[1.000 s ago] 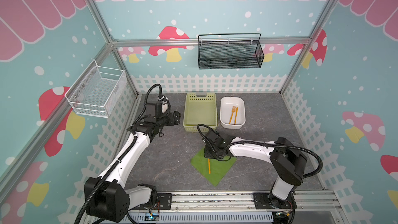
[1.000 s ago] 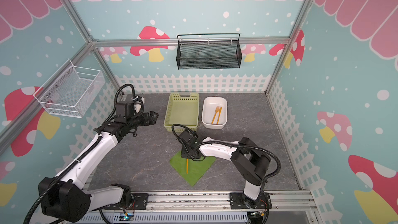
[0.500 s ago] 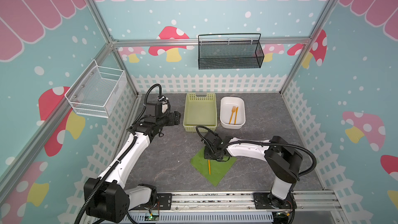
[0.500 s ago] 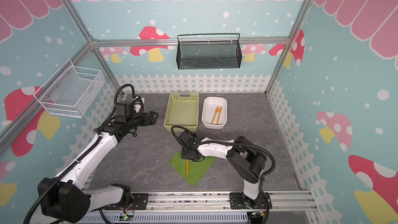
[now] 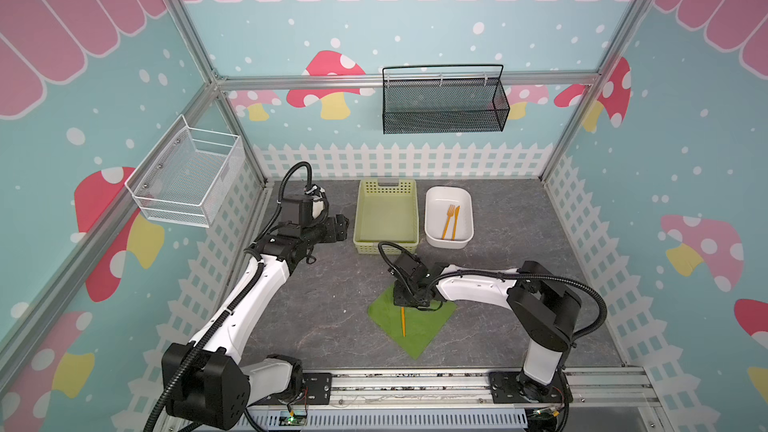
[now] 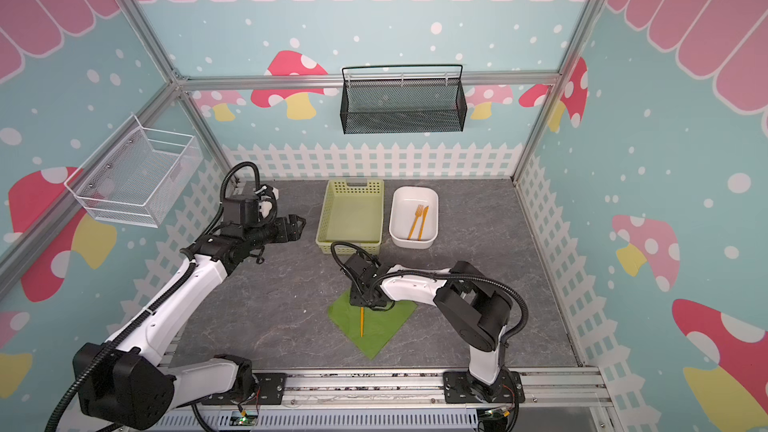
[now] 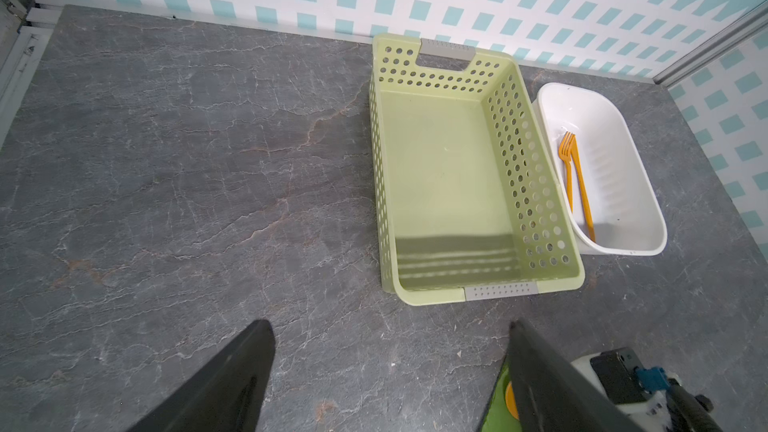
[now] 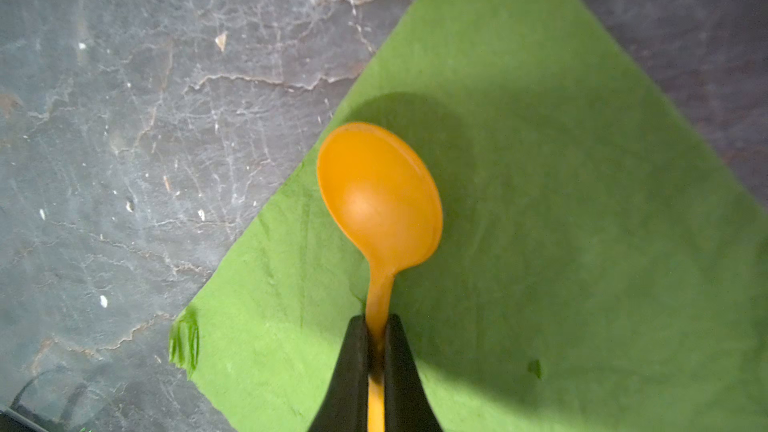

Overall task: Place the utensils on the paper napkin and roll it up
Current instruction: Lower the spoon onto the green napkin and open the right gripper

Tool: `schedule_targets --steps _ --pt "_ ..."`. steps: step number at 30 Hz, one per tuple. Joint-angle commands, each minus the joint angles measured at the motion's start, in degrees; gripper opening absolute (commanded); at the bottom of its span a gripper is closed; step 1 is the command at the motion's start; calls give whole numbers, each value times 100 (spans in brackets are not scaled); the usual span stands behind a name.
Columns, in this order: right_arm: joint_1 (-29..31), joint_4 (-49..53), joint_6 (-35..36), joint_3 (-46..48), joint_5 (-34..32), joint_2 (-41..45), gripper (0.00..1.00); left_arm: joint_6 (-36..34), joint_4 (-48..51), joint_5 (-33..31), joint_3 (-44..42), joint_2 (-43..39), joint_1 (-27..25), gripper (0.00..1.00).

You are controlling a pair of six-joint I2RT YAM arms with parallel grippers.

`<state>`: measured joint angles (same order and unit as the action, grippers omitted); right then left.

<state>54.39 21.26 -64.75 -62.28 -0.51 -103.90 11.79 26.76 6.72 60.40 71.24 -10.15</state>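
Orange spoon (image 8: 380,197) bowl, masked in both top views, clear from right wrist; neck clamped in right pincer (image 8: 376,322); left pincer (image 7: 388,326) agape near basket (image 7: 536,184).

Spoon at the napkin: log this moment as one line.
right claw: shut on spoon over napkin | left claw: open, empty | fork, knife: in white dish | napkin: flat, unrolled

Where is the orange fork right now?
In a top view, the fork lies in the white dish at the back, beside the knife, right of the yellow-green basket.
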Motion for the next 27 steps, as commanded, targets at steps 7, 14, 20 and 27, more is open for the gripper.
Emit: schedule_targets --steps 7,14,20,27 --pt "-43 15 -26 -38 -46 -140 4 34 48 62 -63 -28 35 90" --pt "-67 2 -27 -30 -19 -166 5 34 53 62 -58 -23 26 90" --pt "-78 19 -29 -3 -25 -133 10 42 44 62 -58 -14 31 90" --pt "-78 60 -24 -29 -45 -139 16 42 48 57 -56 -23 29 90"
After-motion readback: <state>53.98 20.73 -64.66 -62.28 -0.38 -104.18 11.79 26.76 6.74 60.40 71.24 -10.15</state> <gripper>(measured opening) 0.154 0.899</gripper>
